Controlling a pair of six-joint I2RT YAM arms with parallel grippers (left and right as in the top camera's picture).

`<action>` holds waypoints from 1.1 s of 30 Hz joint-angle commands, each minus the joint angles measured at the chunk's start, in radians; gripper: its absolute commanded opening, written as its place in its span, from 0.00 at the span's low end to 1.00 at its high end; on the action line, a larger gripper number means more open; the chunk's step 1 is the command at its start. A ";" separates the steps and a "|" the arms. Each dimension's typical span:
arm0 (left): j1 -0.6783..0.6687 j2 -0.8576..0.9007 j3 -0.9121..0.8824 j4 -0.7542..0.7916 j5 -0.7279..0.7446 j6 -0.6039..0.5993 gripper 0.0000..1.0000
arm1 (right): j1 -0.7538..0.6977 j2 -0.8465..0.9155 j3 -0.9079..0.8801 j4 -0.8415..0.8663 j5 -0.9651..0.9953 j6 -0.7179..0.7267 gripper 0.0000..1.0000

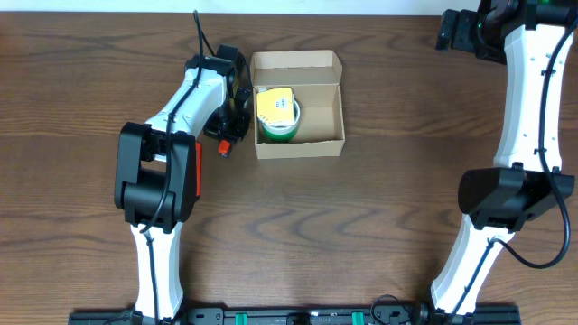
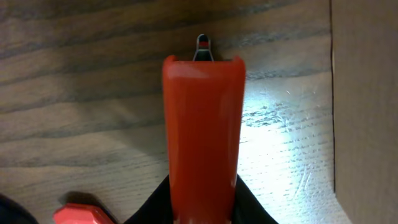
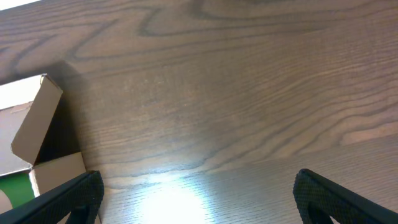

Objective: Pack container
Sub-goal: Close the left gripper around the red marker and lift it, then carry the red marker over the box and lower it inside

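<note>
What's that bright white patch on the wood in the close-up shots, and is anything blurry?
Left wrist view: white glare on the table beside the left gripper, which looks soft, close to the lens. Right wrist view: similar glare low on the wood. Overhead view: even light, sharp, no glare.

Robot lab, wood-grain table [image 1: 343, 235]

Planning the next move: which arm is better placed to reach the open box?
Left, probably: the left gripper sits right beside the box, while the right gripper, open, is far off, with the box at its view's edge.
</note>
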 commanded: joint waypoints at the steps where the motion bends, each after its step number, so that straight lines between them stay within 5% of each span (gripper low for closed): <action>1: -0.001 0.013 0.023 -0.006 -0.007 -0.026 0.13 | 0.001 -0.012 0.010 -0.002 -0.004 0.014 0.99; 5: -0.001 0.012 0.057 -0.042 -0.013 -0.041 0.06 | 0.001 -0.012 0.010 -0.002 -0.004 0.014 0.99; 15: 0.000 0.012 0.301 -0.241 -0.110 -0.127 0.06 | 0.001 -0.012 0.010 -0.002 -0.004 0.014 0.99; 33: -0.042 0.012 0.882 -0.660 -0.056 -0.425 0.05 | 0.001 -0.012 0.010 -0.002 -0.004 0.014 0.99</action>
